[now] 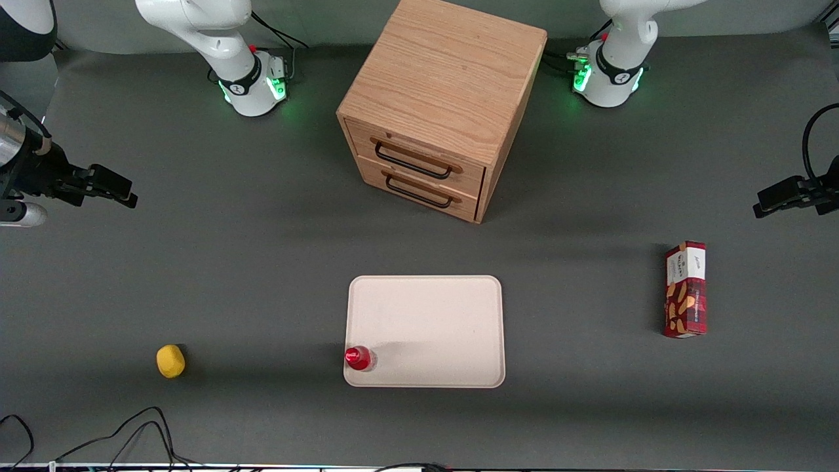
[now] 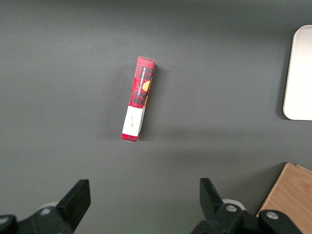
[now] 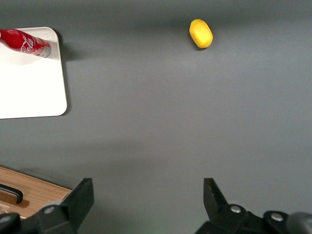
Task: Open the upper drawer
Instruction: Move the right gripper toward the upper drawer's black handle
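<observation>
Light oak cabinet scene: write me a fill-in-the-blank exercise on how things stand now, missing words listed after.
1. Both drawers are shut, and the upper drawer of the light oak box cabinet carries a black wire bar ____.
2. The red bottle stands on a corner of the white rectangular ____.
3. The right arm's gripper, fingers ____, hangs over bare grey mat toward the working arm's end of the table.
4. The yellow lemon-like object lies on the mat, ____ to the front camera than the cabinet.

Missing words: handle; tray; open; nearer

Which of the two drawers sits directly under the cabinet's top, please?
The upper drawer, its black handle above the lower drawer. Both look closed; the open gripper is far away.
</observation>
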You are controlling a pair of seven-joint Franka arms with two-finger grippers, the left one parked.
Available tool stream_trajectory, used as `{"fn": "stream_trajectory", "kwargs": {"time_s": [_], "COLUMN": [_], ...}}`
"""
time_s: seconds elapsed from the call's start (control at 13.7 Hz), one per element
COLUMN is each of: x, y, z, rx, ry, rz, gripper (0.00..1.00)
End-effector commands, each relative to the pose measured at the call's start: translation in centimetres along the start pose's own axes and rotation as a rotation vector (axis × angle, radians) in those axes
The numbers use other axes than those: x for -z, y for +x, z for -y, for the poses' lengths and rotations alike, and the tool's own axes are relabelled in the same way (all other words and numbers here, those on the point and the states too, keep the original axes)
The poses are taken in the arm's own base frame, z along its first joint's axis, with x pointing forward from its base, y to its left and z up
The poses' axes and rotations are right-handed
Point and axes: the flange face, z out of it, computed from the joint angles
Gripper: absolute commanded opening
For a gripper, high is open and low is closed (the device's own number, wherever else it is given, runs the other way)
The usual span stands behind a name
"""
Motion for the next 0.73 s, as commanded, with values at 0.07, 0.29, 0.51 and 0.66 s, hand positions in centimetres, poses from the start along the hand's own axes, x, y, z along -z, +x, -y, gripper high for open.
{"fn": "stream_trajectory", "kwargs": {"time_s": [0.07, 0.29, 0.51, 0.66], "x": [0.1, 0.1, 0.0, -0.4], "y": [-0.4, -0.6, -3.0, -5.0], "z": [0.4, 4.0, 12.9, 18.4], "rx": [-0.013, 0.048, 0.226, 0.414], "ry": [-0.021, -0.002, 0.015, 0.083], "rz": [0.000, 0.001, 0.001, 0.011], "gripper": [1.00, 1.00, 1.00, 1.00]}}
